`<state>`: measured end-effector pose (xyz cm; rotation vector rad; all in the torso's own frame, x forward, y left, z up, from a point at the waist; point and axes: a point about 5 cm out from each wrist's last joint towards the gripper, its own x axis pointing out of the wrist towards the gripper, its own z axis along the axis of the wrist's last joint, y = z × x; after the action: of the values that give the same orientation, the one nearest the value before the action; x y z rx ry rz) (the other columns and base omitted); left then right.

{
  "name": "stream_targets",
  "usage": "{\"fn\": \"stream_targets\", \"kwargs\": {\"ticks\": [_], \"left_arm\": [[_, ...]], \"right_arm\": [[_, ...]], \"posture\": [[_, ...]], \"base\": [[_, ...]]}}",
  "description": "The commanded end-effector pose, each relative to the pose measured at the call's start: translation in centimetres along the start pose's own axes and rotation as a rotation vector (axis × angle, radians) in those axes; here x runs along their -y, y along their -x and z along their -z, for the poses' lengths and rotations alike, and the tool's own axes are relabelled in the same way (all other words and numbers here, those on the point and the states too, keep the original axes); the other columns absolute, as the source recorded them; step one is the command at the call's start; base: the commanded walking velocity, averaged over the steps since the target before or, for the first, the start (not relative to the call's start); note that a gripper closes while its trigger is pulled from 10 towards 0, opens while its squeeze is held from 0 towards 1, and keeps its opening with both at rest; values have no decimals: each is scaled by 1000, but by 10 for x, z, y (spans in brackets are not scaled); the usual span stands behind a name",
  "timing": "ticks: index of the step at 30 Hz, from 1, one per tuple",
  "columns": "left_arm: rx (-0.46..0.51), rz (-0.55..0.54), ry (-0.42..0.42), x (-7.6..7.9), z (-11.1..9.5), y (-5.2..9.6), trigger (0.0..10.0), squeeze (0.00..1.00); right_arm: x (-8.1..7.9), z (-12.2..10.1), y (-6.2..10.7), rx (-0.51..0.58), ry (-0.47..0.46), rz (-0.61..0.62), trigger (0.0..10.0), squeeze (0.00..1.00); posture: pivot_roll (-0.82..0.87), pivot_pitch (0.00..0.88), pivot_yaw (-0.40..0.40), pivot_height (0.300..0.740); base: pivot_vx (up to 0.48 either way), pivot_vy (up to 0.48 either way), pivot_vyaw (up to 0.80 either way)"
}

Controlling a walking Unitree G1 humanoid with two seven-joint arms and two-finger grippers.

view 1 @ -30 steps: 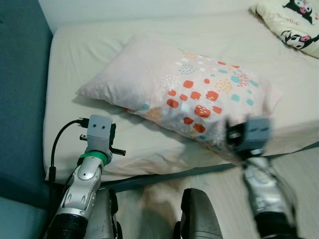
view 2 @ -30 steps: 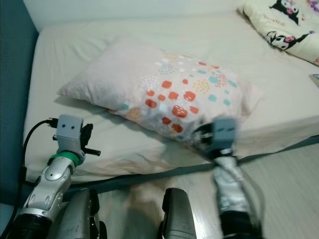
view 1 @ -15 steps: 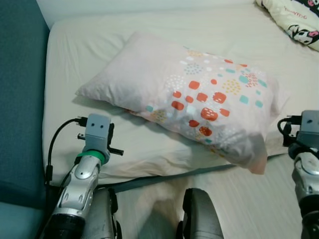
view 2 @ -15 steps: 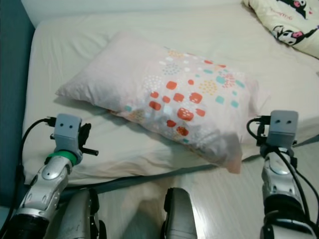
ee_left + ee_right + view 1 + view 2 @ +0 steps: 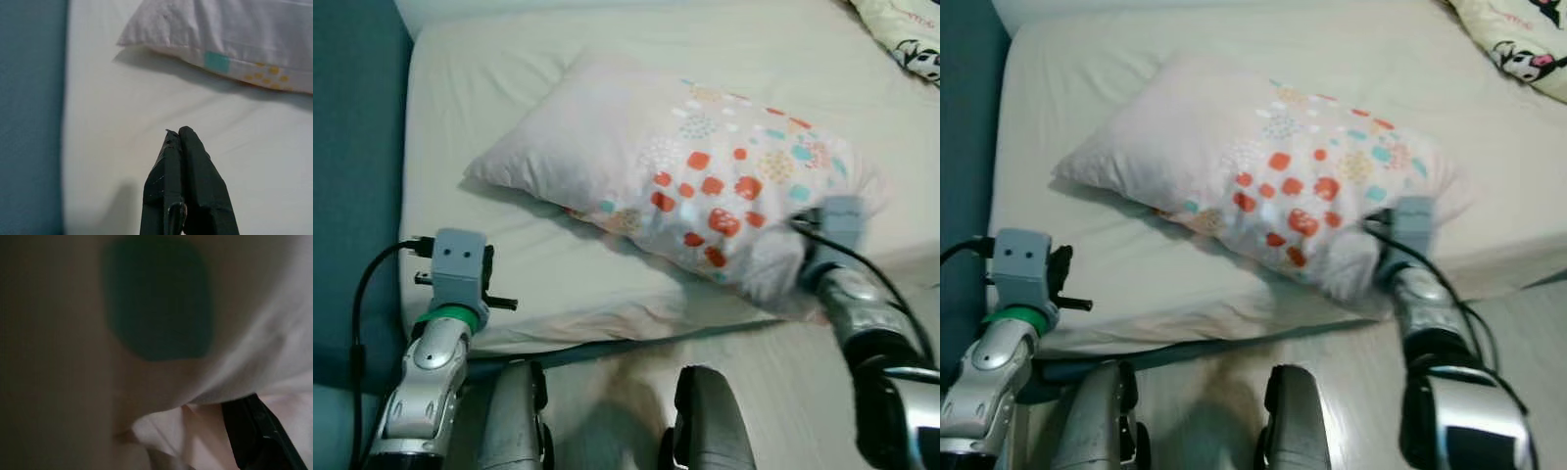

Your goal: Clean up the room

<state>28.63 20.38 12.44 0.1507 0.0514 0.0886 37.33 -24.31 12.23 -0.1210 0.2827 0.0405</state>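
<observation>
The pillow (image 5: 675, 186), pale with orange and teal dots, lies across the middle of the bed (image 5: 509, 59), its near right corner reaching the bed's near edge. Half a second ago the right arm stood off to the right, clear of the pillow; now the right gripper (image 5: 254, 440) has swung in to the left and is pressed into that near right corner. In the right wrist view the pillow cloth, with one teal patch, is right against the camera, and one black finger (image 5: 259, 435) shows with cloth folded beside it; whether the fingers are open or closed on the cloth cannot be told. The corner that hung over the edge a moment ago now looks bunched up against the wrist.

The left gripper (image 5: 181, 142) hovers over the bare sheet near the bed's near left corner, well apart from the pillow, its fingers closed together on nothing. The left arm sits further left than before, though the whole view has shifted too.

A cartoon-printed pillow (image 5: 901, 29) lies at the far right. A teal wall (image 5: 352, 147) runs along the bed's left side.
</observation>
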Motion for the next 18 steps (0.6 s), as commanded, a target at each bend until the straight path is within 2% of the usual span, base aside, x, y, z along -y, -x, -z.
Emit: {"fn": "stream_targets", "kwargs": {"ticks": [1,2,3,5,6,7,8,9,10,11,13,14,16,17,18], "left_arm": [[-27,-20,1,-4,5,5,10000,0],[-25,-31,4,-6,4,6,10000,0],[-25,-31,4,-6,4,6,10000,0],[-23,-50,14,-8,2,6,10000,0],[-21,-61,24,-10,1,6,10000,0],[-12,-73,36,-11,-2,5,10000,0],[-12,-73,36,-11,-2,5,10000,0],[10,-91,59,-13,-11,1,10000,0],[28,-99,73,-14,-18,-1,10000,0],[28,-99,73,-14,-18,-1,10000,0],[66,-108,90,-16,-31,-6,10000,0],[66,-108,90,-16,-31,-6,10000,0],[146,-125,120,-19,-56,-12,10000,0],[146,-125,120,-19,-56,-12,10000,0],[177,-132,132,-21,-66,-14,10000,0]], "right_arm": [[-25,10,-3,-60,13,-136,10000,0],[-48,13,-6,-74,33,-249,10000,0],[-48,13,-6,-74,33,-249,10000,0],[-88,15,-7,-85,60,-439,10000,0],[-114,10,-7,-68,64,-561,10000,0],[-143,-3,-5,-24,43,-702,10000,0],[-143,-3,-5,-24,43,-702,10000,0],[-184,-30,1,65,-3,-906,10000,0],[-199,-47,4,118,-37,-986,10000,0],[-199,-47,4,118,-37,-986,10000,0],[-220,-79,11,218,-95,-1095,10000,0],[-220,-79,11,218,-95,-1095,10000,0],[-235,-129,22,376,-198,-1189,10000,0],[-235,-129,22,376,-198,-1189,10000,0],[-238,-146,27,432,-238,-1220,10000,0]], "posture": [[241,211,31,584],[250,208,21,584],[250,208,21,584],[250,206,17,584],[246,197,9,584],[243,189,8,584],[243,189,8,584],[242,185,6,584],[239,178,4,584],[239,178,4,584],[235,169,2,584],[235,169,2,584],[233,154,-3,584],[233,154,-3,584],[233,154,-3,584]], "base": [[0,0,0],[0,0,0],[0,0,0],[0,0,0],[0,0,0],[0,0,0],[0,0,0],[0,0,0],[0,0,0],[0,0,0],[0,0,0],[0,0,0],[0,0,0],[0,0,0],[0,0,0]]}}
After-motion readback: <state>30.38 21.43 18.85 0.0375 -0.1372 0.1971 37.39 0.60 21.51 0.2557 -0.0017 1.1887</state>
